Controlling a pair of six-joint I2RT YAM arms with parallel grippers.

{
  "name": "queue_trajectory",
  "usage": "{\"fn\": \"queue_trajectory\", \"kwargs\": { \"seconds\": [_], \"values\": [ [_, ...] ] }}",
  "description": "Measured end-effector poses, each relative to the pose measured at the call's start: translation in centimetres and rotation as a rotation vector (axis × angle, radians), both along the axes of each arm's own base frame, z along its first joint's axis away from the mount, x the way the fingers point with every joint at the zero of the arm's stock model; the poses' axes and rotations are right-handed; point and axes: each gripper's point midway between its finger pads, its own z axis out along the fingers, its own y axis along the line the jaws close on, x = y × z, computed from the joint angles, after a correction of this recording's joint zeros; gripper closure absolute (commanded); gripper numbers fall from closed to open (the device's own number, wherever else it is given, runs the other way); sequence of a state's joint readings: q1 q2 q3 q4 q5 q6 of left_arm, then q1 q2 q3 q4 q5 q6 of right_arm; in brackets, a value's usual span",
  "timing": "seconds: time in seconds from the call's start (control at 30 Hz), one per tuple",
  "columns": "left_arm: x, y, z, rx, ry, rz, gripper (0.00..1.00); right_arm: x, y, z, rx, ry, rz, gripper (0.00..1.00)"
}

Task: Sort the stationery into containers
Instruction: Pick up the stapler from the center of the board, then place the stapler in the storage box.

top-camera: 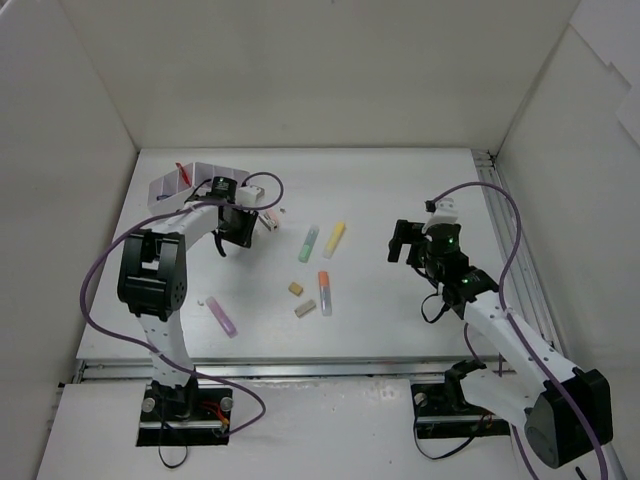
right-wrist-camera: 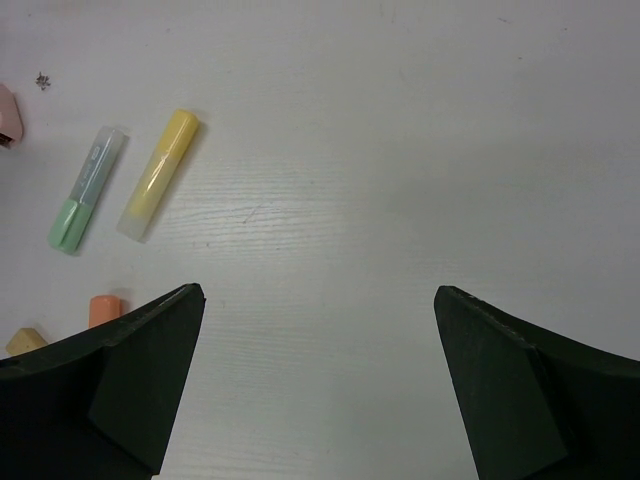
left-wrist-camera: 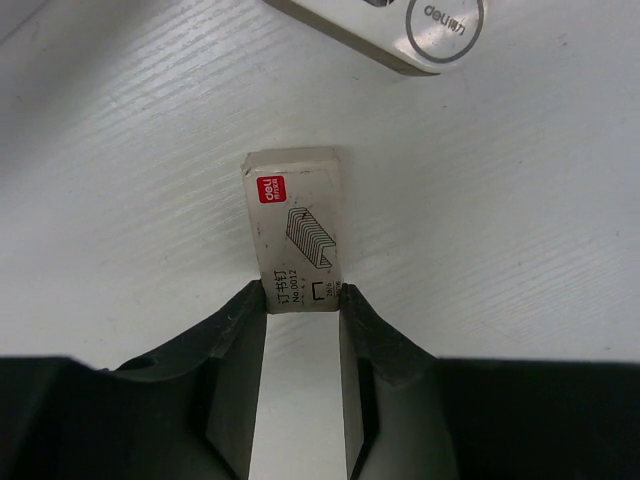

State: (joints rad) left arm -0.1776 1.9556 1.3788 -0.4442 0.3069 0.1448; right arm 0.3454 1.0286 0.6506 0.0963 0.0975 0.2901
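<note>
Across the counter (top-camera: 400, 200): white, matte, faint wood grain; white walls (top-camera: 300, 70) around.
Staple box (left-wrist-camera: 295, 220): small printed cardboard block, flat, near organizer (top-camera: 185, 183).
Left fingers (left-wrist-camera: 235, 360): pinching its near end.
Right fingers (right-wrist-camera: 140, 380): spread.

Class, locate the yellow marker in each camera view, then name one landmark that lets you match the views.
Top external: the yellow marker lies near the centre of the picture, just right of the green marker.
Left wrist: not in it; this view shows a staple box instead.
Right wrist: upper left of the picture.
Shared landmark: the green marker, lying alongside on its left in both.
</note>
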Motion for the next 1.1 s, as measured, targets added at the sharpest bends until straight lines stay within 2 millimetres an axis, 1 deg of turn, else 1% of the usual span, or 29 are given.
{"fn": "queue_trajectory", "kwargs": {
  "seconds": [0.07, 0.13, 0.17, 0.2, 0.3, 0.37, 0.43, 0.47, 0.53, 0.6, 0.67, 0.7, 0.77, 0.83, 0.93, 1.03, 1.1],
  "values": [
    [0.0, 0.2, 0.8, 0.006, -0.024, 0.013, 1.0, -0.2, -0.1, 0.3, 0.004, -0.011, 0.0, 0.02],
    [-0.2, 0.7, 2.5, 0.019, -0.062, 0.037, 1.0, -0.3, -0.1, 0.6, 0.007, -0.022, -0.001, 0.02],
    [-0.1, 0.9, 3.7, 0.022, -0.09, 0.051, 1.0, -0.4, -0.2, 0.7, 0.008, -0.026, -0.002, 0.02],
    [0.2, 1.3, 5.4, 0.024, -0.134, 0.07, 1.0, -0.4, -0.2, 0.8, 0.009, -0.029, -0.003, 0.02],
    [0.7, 2.7, 11.1, 0.007, -0.273, 0.13, 1.0, -0.5, -0.4, 0.7, 0.006, -0.03, -0.009, 0.02],
    [1.0, 4.5, 14.5, -0.003, -0.359, 0.193, 1.0, -0.5, -0.6, 0.5, 0.001, -0.026, -0.018, 0.02],
    [1.5, 7.0, 17.3, -0.011, -0.425, 0.28, 1.0, -0.6, -0.8, 0.4, -0.003, -0.022, -0.024, 0.02],
    [1.8, 8.6, 18.4, -0.016, -0.449, 0.33, 1.0, -0.6, -0.8, 0.5, -0.004, -0.023, -0.026, 0.02],
    [2.5, 11.7, 19.7, -0.025, -0.469, 0.423, 1.0, -0.5, -0.9, 0.4, -0.008, -0.023, -0.028, 0.02],
    [3.4, 15.2, 20.3, -0.027, -0.472, 0.52, 1.0, -0.5, -1.0, 0.4, -0.01, -0.023, -0.03, 0.02],
    [4.7, 18.3, 20.3, -0.023, -0.468, 0.59, 1.0, -0.5, -1.0, 0.3, -0.012, -0.02, -0.031, 0.02],
    [5.3, 19.4, 20.1, -0.024, -0.463, 0.609, 1.0, -0.5, -1.0, 0.3, -0.014, -0.018, -0.032, 0.02],
    [6.4, 21.4, 18.8, -0.021, -0.435, 0.637, 1.0, -0.5, -1.1, 0.1, -0.018, -0.015, -0.034, 0.02],
    [7.3, 22.3, 17.1, -0.012, -0.389, 0.645, 1.0, -0.4, -1.1, -0.1, -0.022, -0.01, -0.036, 0.02],
    [8.8, 22.9, 14.9, -0.001, -0.324, 0.643, 1.0, -0.4, -1.3, -0.2, -0.025, -0.004, -0.041, 0.02],
    [10.3, 23.3, 13.5, 0.004, -0.286, 0.64, 1.0, -0.3, -1.4, -0.4, -0.03, 0.002, -0.047, 0.02],
    [10.7, 23.8, 12.7, 0.011, -0.26, 0.646, 1.0, -0.3, -1.4, -0.7, -0.033, 0.009, -0.046, 0.02]
  ]
}}
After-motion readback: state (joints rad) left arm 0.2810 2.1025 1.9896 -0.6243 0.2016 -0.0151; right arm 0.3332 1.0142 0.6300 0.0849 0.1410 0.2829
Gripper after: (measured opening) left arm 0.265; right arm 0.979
